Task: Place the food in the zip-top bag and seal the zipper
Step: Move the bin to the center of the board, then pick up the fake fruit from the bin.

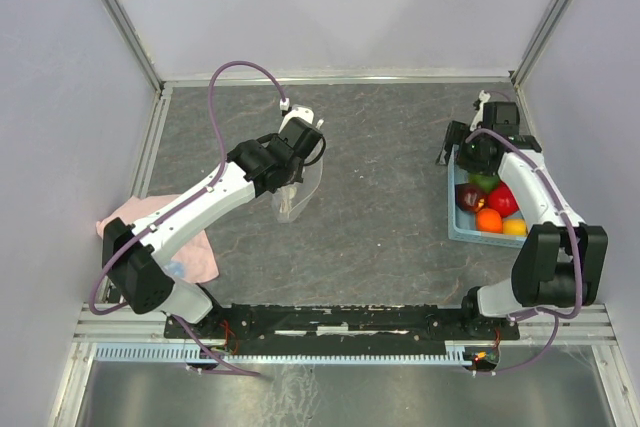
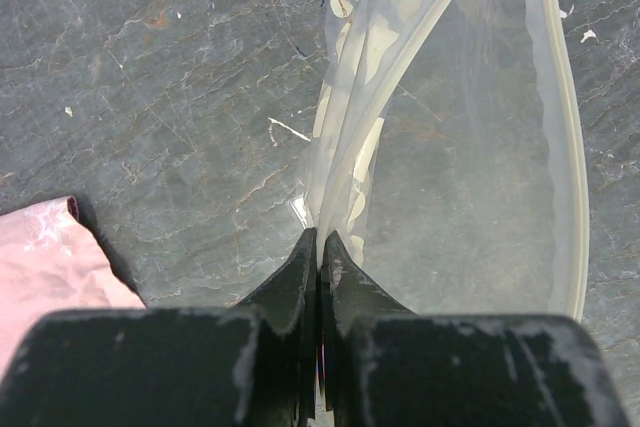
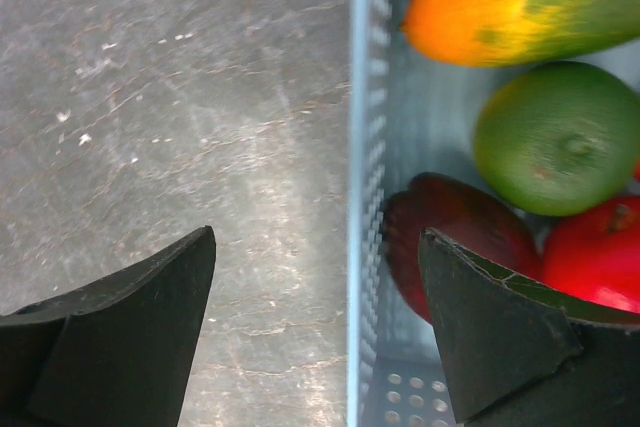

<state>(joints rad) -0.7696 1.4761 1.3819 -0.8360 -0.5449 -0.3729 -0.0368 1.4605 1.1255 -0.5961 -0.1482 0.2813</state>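
I keep the left gripper (image 2: pixel 320 239) pinched shut on the zip-top bag (image 2: pixel 460 147) edge, well left of the basket (image 3: pixel 362 147). The right gripper (image 3: pixel 315 237) gapes empty astride the basket wall. If I descend, I risk striking the wall and missing the maroon fruit (image 3: pixel 450 222).

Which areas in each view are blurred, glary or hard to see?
Top external view: even light; the clear thin plastic zip-top bag barely shows against the grey table. Left wrist view: pale sheen on the bag; the shut black left gripper looks soft near the lens. Right wrist view: the open black right gripper lacks detail, the round green fruit well lit.
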